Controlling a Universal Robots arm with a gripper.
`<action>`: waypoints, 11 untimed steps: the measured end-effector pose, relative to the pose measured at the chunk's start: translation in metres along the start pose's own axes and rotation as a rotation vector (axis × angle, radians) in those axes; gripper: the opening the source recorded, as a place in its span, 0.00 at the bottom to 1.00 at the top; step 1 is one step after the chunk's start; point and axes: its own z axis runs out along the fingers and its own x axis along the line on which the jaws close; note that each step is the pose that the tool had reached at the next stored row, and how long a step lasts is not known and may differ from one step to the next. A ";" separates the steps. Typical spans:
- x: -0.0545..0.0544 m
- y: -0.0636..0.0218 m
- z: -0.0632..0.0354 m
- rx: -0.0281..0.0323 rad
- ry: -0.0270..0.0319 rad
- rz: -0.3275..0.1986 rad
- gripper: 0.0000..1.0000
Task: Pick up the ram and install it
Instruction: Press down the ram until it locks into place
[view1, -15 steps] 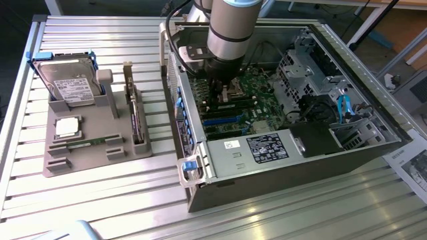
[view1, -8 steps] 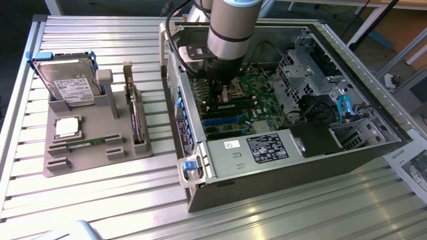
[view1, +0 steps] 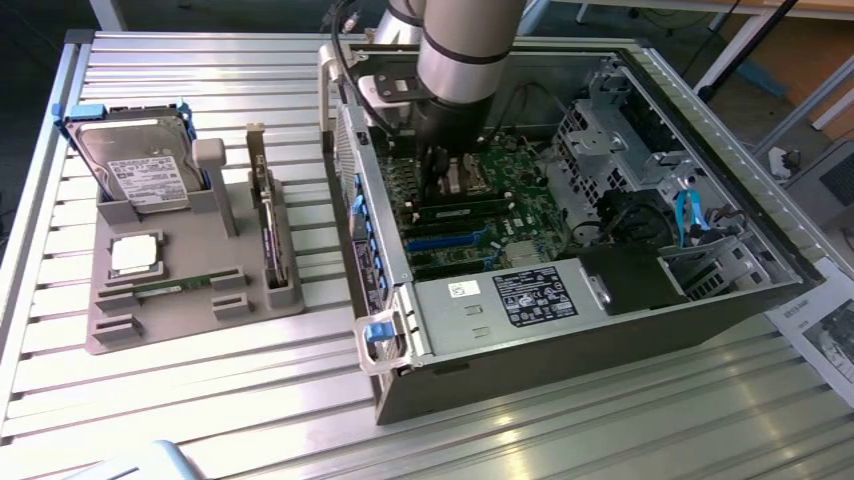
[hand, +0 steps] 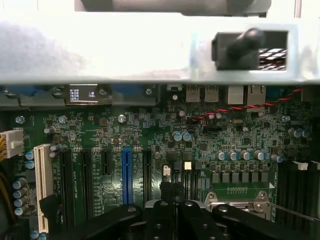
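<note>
A ram (view1: 174, 287), a thin green stick, lies flat in the grey parts holder (view1: 160, 330) at the exterior view's left. My gripper (view1: 435, 195) is down inside the open computer case (view1: 534, 300), close above the green motherboard (view1: 521, 215). In the wrist view the two black fingers (hand: 155, 220) of the gripper (hand: 170, 212) are pressed together, shut, with no green stick visible between them. Below them lies the motherboard (hand: 150, 135) with its black and blue expansion slots (hand: 126, 175). The long dark memory slots (hand: 295, 185) are right at the fingertips, with more off to the right.
The holder also carries a hard drive (view1: 140, 165) standing upright, a square silver processor (view1: 134, 255) and a dark expansion card (view1: 271, 235) on edge. Case walls, the drive cage (view1: 607, 140), the power supply (view1: 534, 295) and blue cables (view1: 687, 215) crowd the arm. A red-black twisted wire (hand: 235, 110) crosses the board.
</note>
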 end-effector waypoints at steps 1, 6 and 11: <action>0.000 -0.0001 -0.0025 0.0001 0.0000 0.000 0.10; -0.003 -0.0014 -0.0266 0.0001 0.0008 0.000 0.10; -0.004 -0.0026 -0.0485 0.0000 0.0013 0.000 0.10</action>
